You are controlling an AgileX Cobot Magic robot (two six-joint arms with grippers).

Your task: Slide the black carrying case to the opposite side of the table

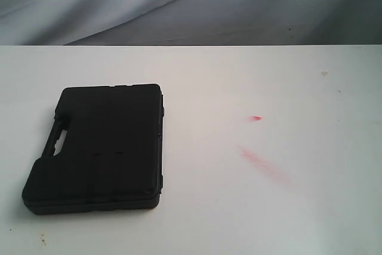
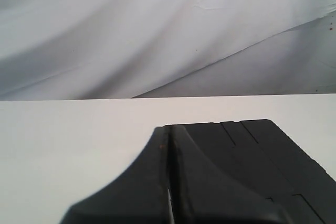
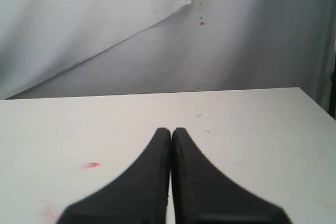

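Observation:
The black case [image 1: 98, 149] lies flat on the left half of the white table [image 1: 239, 207], its cut-out handle facing left. Neither gripper shows in the exterior view. In the left wrist view my left gripper [image 2: 169, 128] is shut with nothing between its fingers, and the case [image 2: 262, 150] lies just beyond and beside its tips. The tips do not touch the case. My right gripper [image 3: 171, 129] is shut and empty over bare table [image 3: 262, 145]; the case does not show in that view.
Red smears mark the table right of the middle [image 1: 256, 117], [image 1: 259, 160], and one shows in the right wrist view [image 3: 92, 164]. A grey-white cloth backdrop [image 1: 191, 4] hangs behind the table's far edge. A table edge shows on one side [image 3: 315, 103].

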